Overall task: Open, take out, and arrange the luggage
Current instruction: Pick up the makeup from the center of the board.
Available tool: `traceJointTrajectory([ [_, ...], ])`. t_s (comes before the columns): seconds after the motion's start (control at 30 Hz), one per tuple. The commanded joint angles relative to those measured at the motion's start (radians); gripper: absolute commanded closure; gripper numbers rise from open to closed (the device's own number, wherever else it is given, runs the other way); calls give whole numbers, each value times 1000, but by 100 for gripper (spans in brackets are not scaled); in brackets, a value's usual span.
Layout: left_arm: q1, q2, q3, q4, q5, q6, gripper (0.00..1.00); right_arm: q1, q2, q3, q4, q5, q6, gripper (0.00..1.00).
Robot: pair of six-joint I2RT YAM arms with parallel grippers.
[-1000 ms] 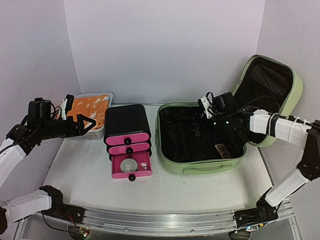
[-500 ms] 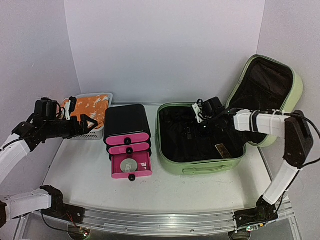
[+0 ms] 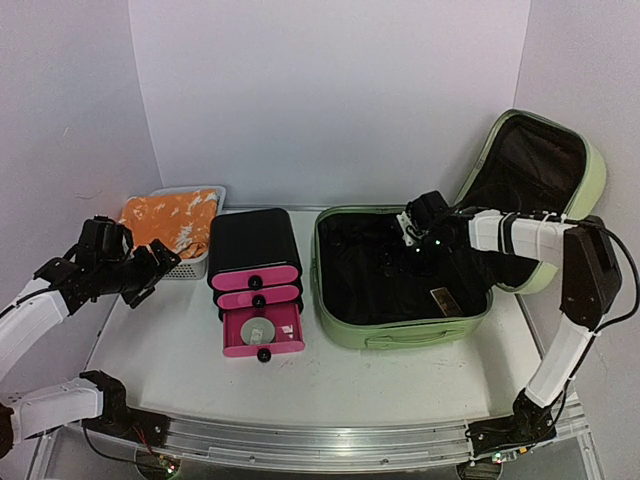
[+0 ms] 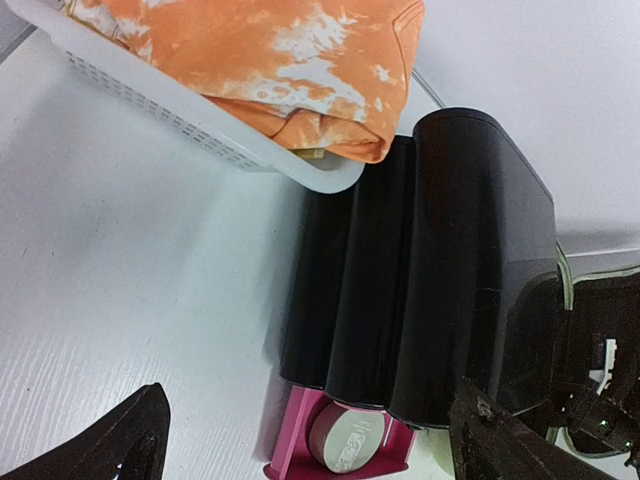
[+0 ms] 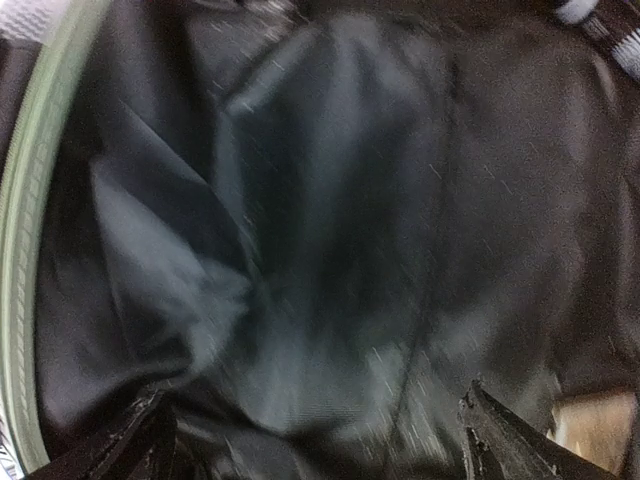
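Luggage open on the right, both claws wide.
Top: luggage [image 3: 400, 335] lid up; right gripper [image 3: 398, 258] inside it, left gripper [image 3: 153, 273] near basket [image 3: 190, 268]. Left wrist: drawer box [image 4: 470, 250] just beside basket. Right wrist: black lining [image 5: 330, 200], blurred.

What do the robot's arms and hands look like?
The left arm and right arm are white tubes linked by black joints, with thin black cables alongside. The left hand and right hand are black and two-fingered; green lights glow by the right one.
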Motion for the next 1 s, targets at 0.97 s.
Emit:
traceJointTrajectory([
  [0.97, -1, 112, 150, -47, -27, -217, 3, -291, 47, -158, -193, 69, -137, 19],
])
